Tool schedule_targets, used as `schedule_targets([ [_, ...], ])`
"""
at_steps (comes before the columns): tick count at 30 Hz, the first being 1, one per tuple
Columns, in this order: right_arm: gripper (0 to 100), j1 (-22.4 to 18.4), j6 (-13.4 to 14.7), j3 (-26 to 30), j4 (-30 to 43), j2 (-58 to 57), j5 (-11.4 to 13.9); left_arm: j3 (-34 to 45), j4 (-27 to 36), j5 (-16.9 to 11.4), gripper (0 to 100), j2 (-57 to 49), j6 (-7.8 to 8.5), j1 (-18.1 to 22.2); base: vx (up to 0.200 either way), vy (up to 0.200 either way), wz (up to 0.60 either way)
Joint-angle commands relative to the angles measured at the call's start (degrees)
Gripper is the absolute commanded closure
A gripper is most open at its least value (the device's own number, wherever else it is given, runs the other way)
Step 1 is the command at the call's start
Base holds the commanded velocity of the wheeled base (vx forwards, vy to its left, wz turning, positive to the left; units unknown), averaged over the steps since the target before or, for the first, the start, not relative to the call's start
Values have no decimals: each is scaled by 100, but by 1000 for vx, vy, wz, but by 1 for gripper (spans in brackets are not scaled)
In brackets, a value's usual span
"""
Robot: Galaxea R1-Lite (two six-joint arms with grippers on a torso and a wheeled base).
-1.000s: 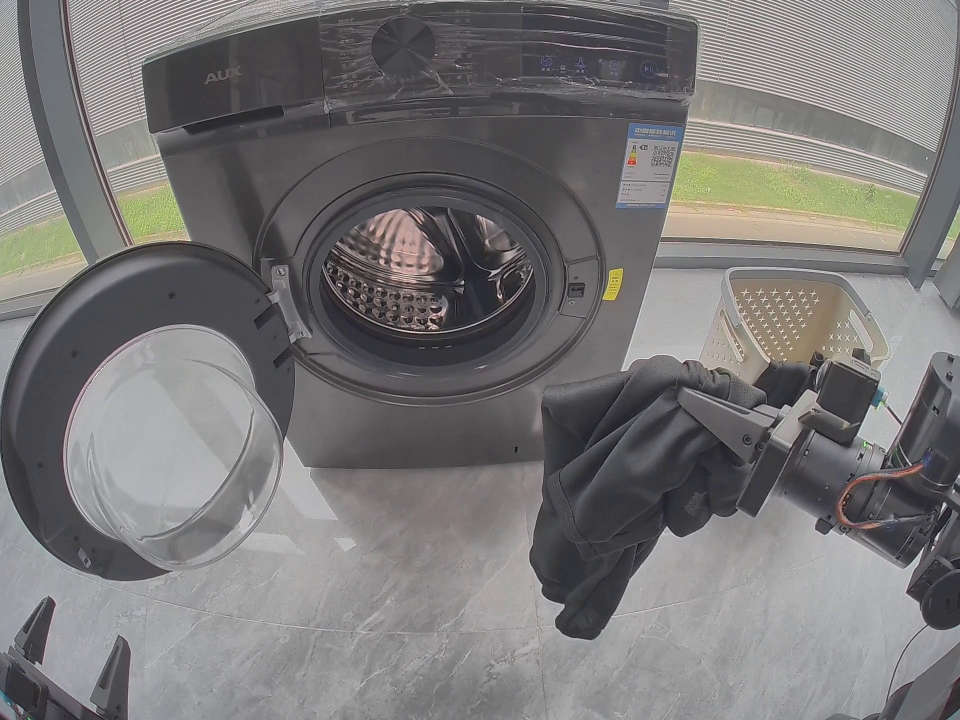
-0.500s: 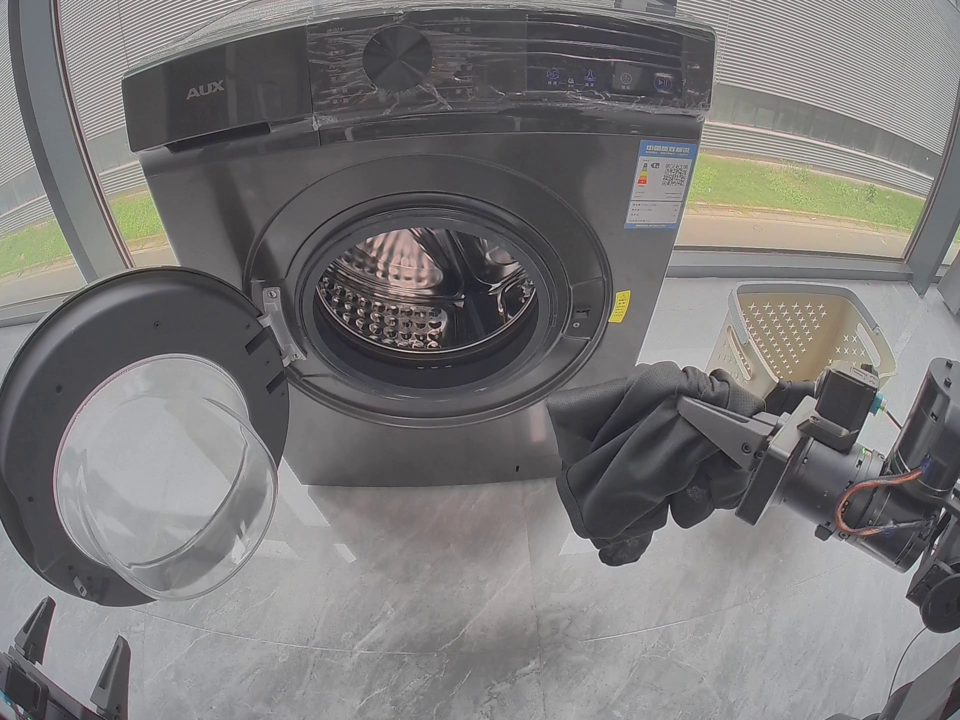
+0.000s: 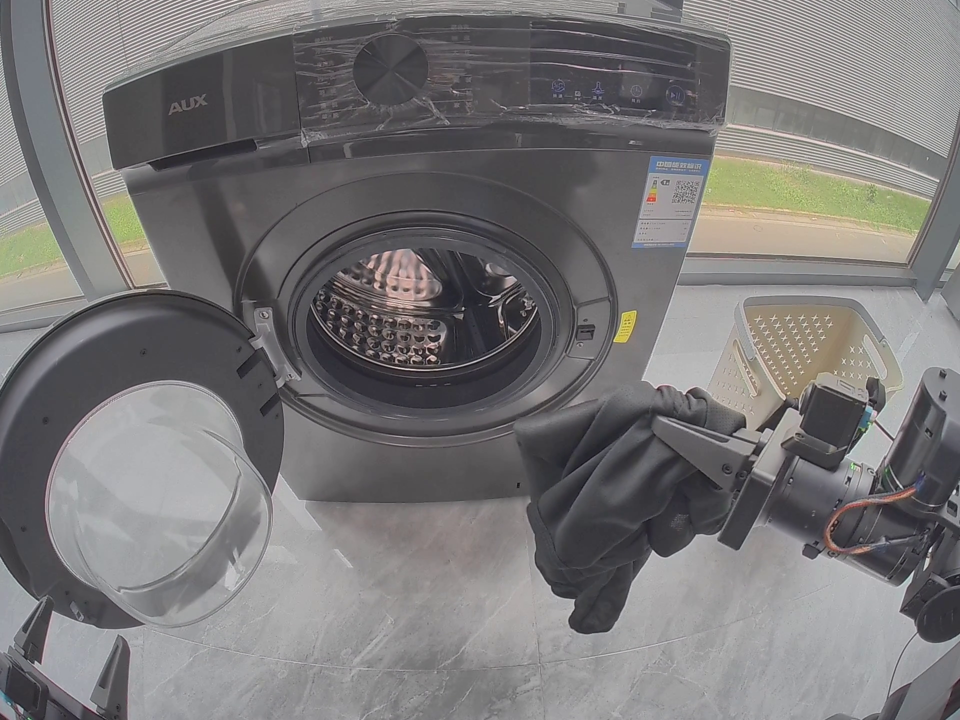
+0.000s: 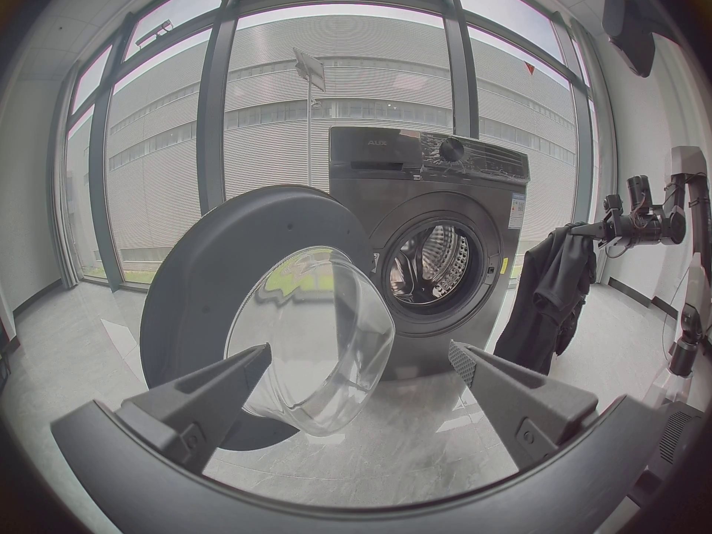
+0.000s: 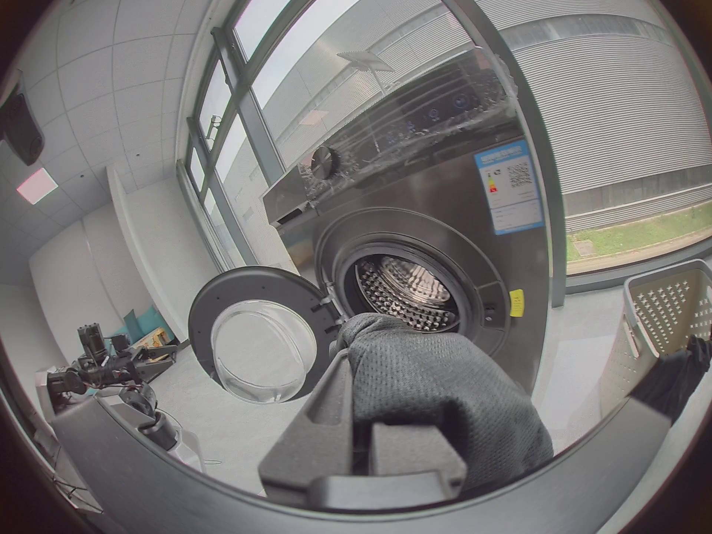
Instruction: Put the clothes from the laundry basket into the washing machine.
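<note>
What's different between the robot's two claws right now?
The left claw is open and empty; the right claw is shut on a dark garment. The left claw sits low near the open door of the washing machine; the right claw is held higher, near the laundry basket. Both have dark, wedge-shaped fingers and face the machine.

Even daylight comes through the windows [image 3: 830, 82] behind the washing machine [image 3: 420, 202] — glare streaks its wrapped panel [image 3: 520, 72], and the floor [image 3: 400, 592] shines. Straight lines bow at the edges; wrist views darken at the corners.
</note>
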Motion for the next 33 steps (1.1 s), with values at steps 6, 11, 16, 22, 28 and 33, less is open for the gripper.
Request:
schedule_targets([
  [6, 100, 699, 370, -533, -31, 430, 22, 101, -6, 5, 0, -104, 11, 9, 0, 0, 0],
  [11, 100, 761, 555, -709, -207, 685, -22, 101, 2, -39, 0, -104, 29, 9, 0, 0, 0],
  [16, 100, 691, 555, -718, -655, 1344, -92, -690, -384, -241, 0, -16, -85, 27, 0, 0, 0],
  [22, 100, 691, 502, -1096, -936, 2021, -769, -1534, -367, -909, 0, 1232, -76, 9, 0, 0, 0],
  [28, 100, 638, 485, -1588, -690, 2399, -1437, -1604, -419, -2342, 0, 2683, -6, -34, 0, 0, 0],
  [33, 100, 620, 581, -2010, -216, 2381, -1534, -1648, -639, -3001, 0, 3843, 258, -175, 0, 0, 0],
])
